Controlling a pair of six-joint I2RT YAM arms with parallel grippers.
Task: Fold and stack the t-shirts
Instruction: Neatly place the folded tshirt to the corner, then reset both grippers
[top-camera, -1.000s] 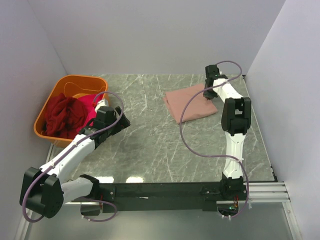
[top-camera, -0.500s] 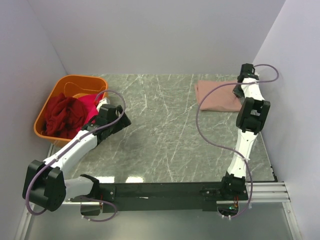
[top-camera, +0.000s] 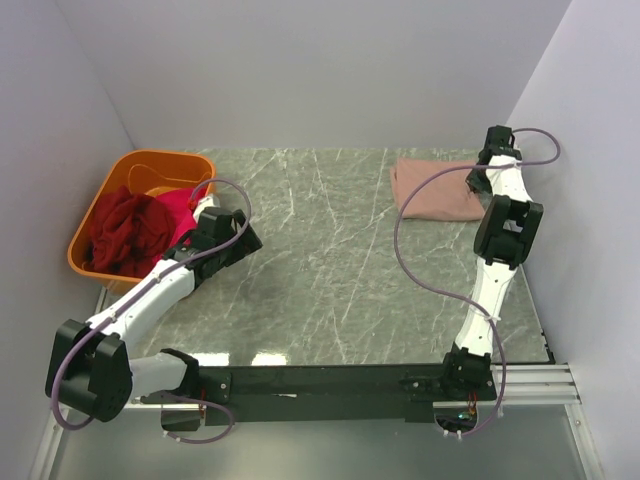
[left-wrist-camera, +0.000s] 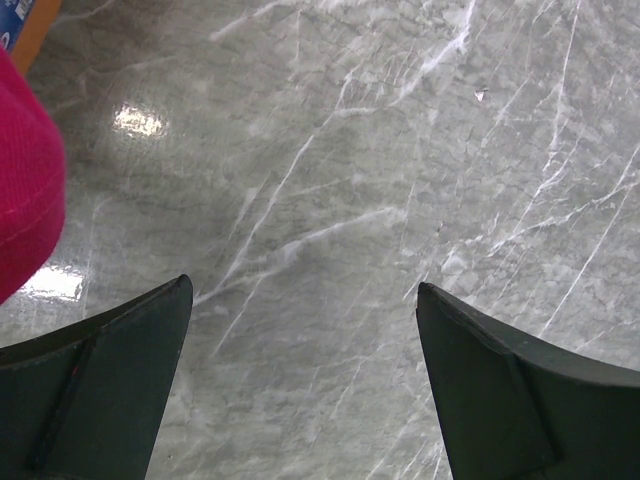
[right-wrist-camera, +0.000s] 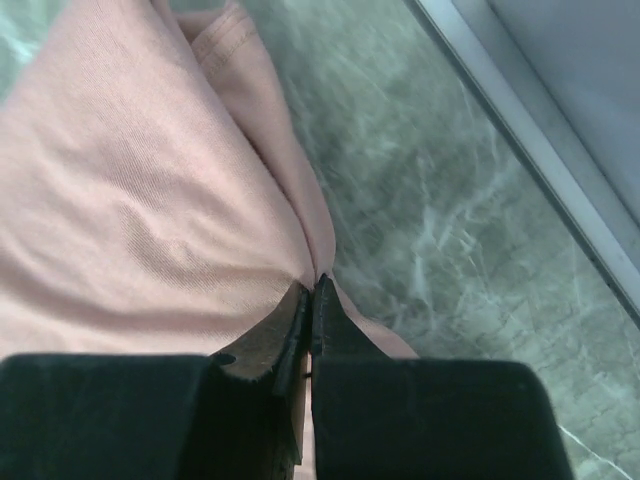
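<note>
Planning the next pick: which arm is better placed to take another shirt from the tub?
Left, most likely. The left gripper hangs open beside the orange tub, close to the magenta shirt. The right gripper is shut on the folded pink shirt in the far right corner.

No text, number or brand can be read in any view. The only candidate is a blue sticker (left-wrist-camera: 15, 12) on the orange tub (top-camera: 165, 155), caught in the top left corner of the left wrist view. It has a white mark on it, but the frame edge cuts it off and too little shows to make out a letter. The pink t-shirt (right-wrist-camera: 150, 200) shows only plain cloth and a stitched hem to the cameras. Arms and cables are too small in the top view for any marking to be legible.
</note>
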